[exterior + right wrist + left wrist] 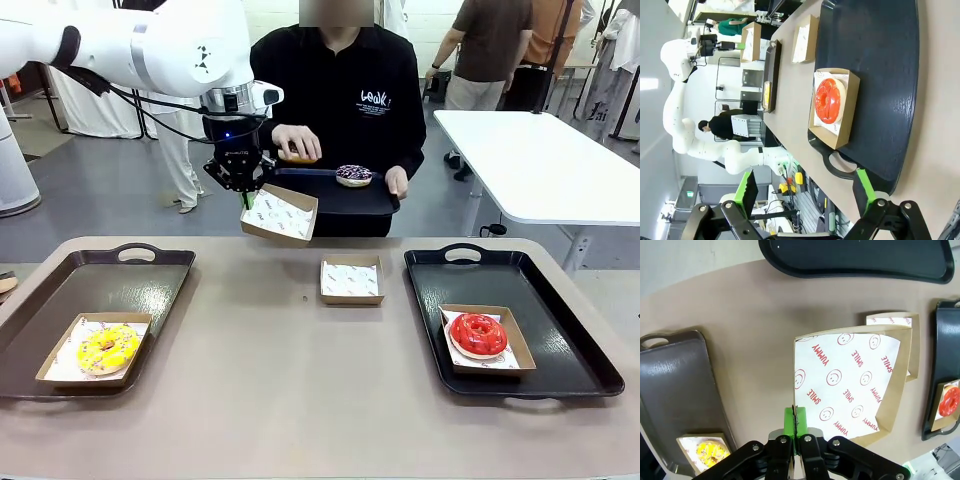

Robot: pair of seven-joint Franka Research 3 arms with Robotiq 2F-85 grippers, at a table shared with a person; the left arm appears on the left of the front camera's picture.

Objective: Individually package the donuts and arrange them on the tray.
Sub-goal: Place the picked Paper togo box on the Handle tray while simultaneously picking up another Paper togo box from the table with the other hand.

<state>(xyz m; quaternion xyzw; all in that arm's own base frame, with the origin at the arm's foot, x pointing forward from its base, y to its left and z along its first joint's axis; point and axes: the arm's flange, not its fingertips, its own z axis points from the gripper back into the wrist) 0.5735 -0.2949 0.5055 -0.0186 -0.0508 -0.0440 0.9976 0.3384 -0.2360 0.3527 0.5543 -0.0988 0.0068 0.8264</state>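
- L claw (246,200) (796,417): pinched shut on the rim of an empty cardboard box (282,215) (850,385). The box hangs tilted, clear of the table (300,400), just in front of the black tray the person holds (310,185).
- R claw (806,180): jaws wide apart, nothing in them, hovering by the right tray (560,330) (880,60).
- Donuts: the purple-and-white sprinkled donut (353,175) sits unboxed on the person's tray. The yellow donut (108,347) (712,452) is boxed on the left tray (60,290). The red donut (477,334) (828,100) is boxed on the right tray.
- The person's hand (297,142) holds a brownish donut above their tray.
- Step, my guess: I'm offering the box so the next donut can go in. About half done, w/ two already packaged.
- Next: level the box and keep it steady for the donut, then carry it flat to a tray; my edge-only pinch could let it sag.
- The spare box (351,280) (890,320) waits mid-table.
- Writing: the liner paper reads "YUMMY" and "SMILE" in red, w/ smiley faces. White print on the person's black top is too small to be sure of.
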